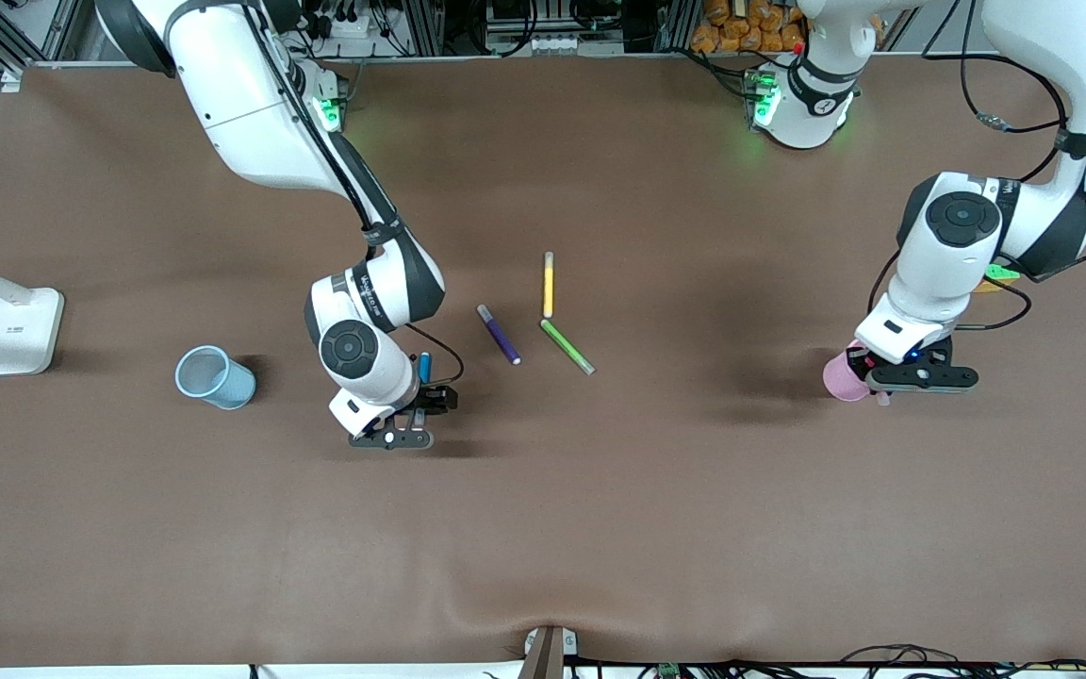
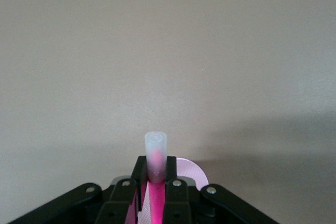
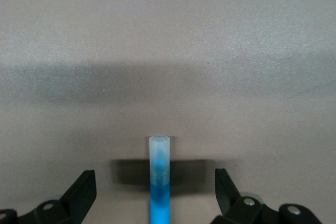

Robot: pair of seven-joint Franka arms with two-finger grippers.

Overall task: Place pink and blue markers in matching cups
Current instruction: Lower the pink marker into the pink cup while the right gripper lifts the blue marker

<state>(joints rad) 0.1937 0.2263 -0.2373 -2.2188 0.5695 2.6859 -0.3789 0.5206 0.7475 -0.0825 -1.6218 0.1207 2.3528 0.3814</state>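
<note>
Table [image 1: 600, 528]: matte brown covering, faintly wrinkled at the camera edge; metal framing and cables along the robots' side. Left pincer [image 2: 156, 174]: pressed together, pinching the slim pink marker [image 2: 156, 156], above the translucent pink cup [image 1: 842, 377]. Right pincer [image 3: 156, 192]: spread wide, straddling the blue marker [image 3: 159, 182] lying on the table. Translucent blue cup [image 1: 213, 377]: toward the right arm's end.
</note>
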